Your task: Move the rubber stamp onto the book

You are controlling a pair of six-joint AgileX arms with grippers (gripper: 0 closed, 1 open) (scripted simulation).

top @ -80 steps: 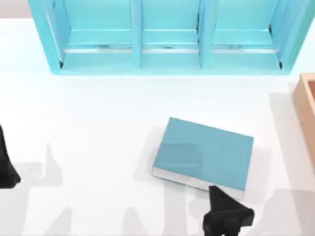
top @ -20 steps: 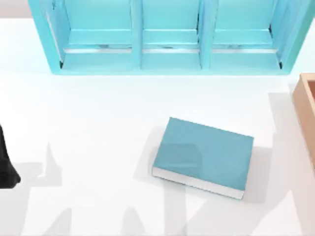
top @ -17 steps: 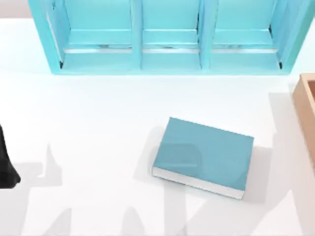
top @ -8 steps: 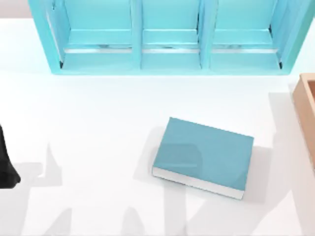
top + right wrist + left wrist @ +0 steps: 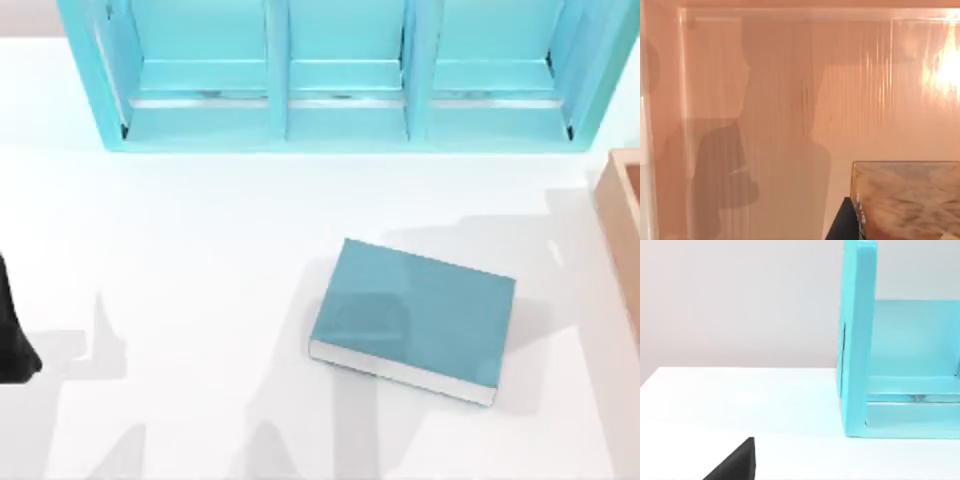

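The book (image 5: 412, 318), teal-covered with white page edges, lies flat on the white table right of centre, with nothing on it. In the right wrist view, my right gripper (image 5: 842, 222) shows as a dark tip inside the tan box (image 5: 765, 100). Right against that tip is an orange-tan marbled block (image 5: 907, 200). I cannot tell whether this block is the rubber stamp, as no red knob shows. My left gripper (image 5: 735, 466) is parked at the table's left edge, where the top view shows it as a dark shape (image 5: 12, 340).
A large teal shelf unit (image 5: 340, 75) with three compartments spans the back of the table. The tan box (image 5: 625, 230) sits at the right edge. Arm shadows fall across the book and the front of the table.
My right gripper, near the book's front corner 4.8 s ago, has left the top view. Shadows over the book and right side have shifted in the last half second. The book and left arm are unmoved.
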